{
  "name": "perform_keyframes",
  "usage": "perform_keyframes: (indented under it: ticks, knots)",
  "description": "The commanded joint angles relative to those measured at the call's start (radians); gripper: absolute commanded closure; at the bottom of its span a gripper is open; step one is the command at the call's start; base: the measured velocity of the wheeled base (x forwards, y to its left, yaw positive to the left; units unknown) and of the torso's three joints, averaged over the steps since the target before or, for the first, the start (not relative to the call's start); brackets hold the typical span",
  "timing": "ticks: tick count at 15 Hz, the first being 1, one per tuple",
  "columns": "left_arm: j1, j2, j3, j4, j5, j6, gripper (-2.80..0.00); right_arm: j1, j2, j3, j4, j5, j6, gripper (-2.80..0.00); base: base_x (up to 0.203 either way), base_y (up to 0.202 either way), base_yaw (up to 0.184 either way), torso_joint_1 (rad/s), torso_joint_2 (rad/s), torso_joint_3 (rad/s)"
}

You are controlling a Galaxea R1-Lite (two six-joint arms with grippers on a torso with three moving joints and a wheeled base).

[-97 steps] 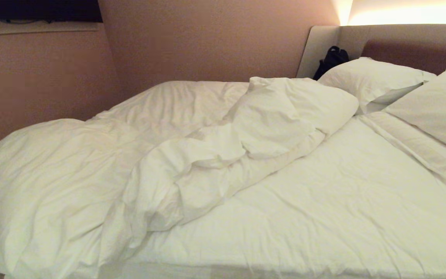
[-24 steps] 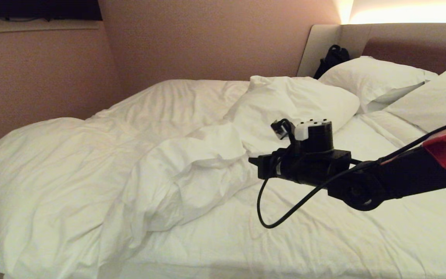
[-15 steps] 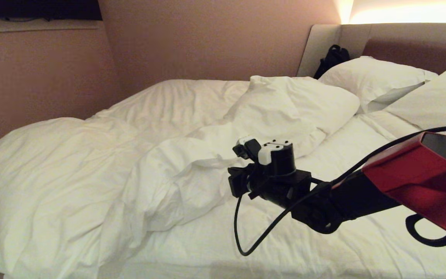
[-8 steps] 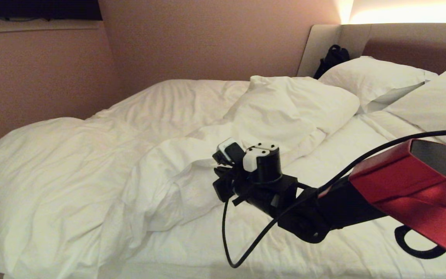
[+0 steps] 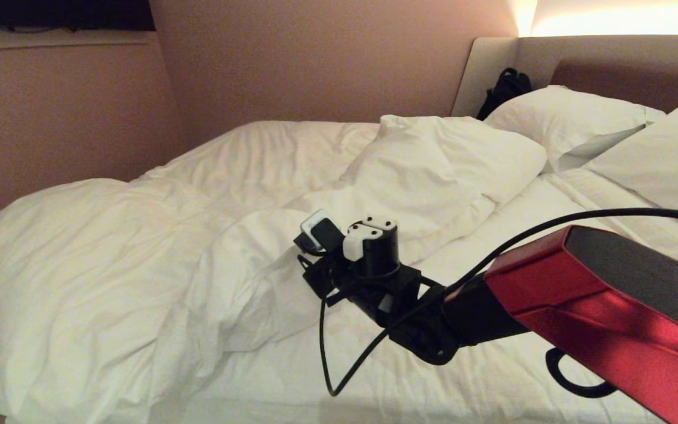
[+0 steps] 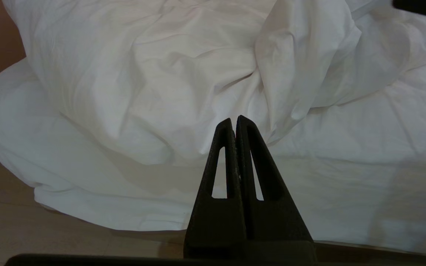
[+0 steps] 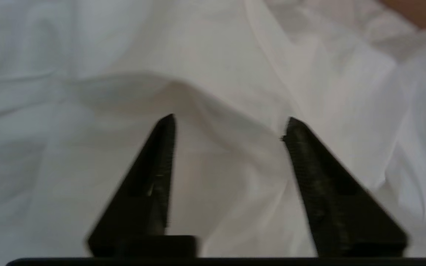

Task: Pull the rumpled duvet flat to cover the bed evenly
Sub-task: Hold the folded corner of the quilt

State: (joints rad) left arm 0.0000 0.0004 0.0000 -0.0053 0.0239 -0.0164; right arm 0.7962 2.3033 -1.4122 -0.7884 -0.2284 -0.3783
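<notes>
Our right tool (image 7: 227, 127) hangs open, the duvet (image 5: 139, 253) fold directly ahead; our left tool (image 6: 234, 123) is closed, farther off.

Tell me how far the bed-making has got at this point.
Nothing looks done yet: the duvet lies bunched on the robot's left half of the bed. In hand: the right gripper, open, faces a duvet fold. The left gripper is idle. Grasping and spreading remain.
</notes>
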Motion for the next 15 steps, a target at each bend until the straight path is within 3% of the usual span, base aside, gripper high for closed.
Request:
perform_keyframes:
  ticks: [1, 6, 15]
  knots:
    - [0.000, 0.000, 0.000, -0.001, 0.001, 0.000, 0.00, -0.002, 0.054, -0.048, -0.013, -0.008, -0.061, -2.80, 0.000, 0.000, 0.000, 0.000, 0.00, 0.000]
    - [0.000, 0.000, 0.000, -0.001, 0.001, 0.000, 0.00, -0.040, 0.130, -0.206, 0.002, -0.037, -0.117, -2.80, 0.000, 0.000, 0.000, 0.000, 0.00, 0.000]
    - [0.000, 0.000, 0.000, -0.001, 0.001, 0.000, 0.00, -0.107, 0.299, -0.465, 0.088, -0.045, -0.129, -2.80, 0.000, 0.000, 0.000, 0.000, 0.00, 0.000]
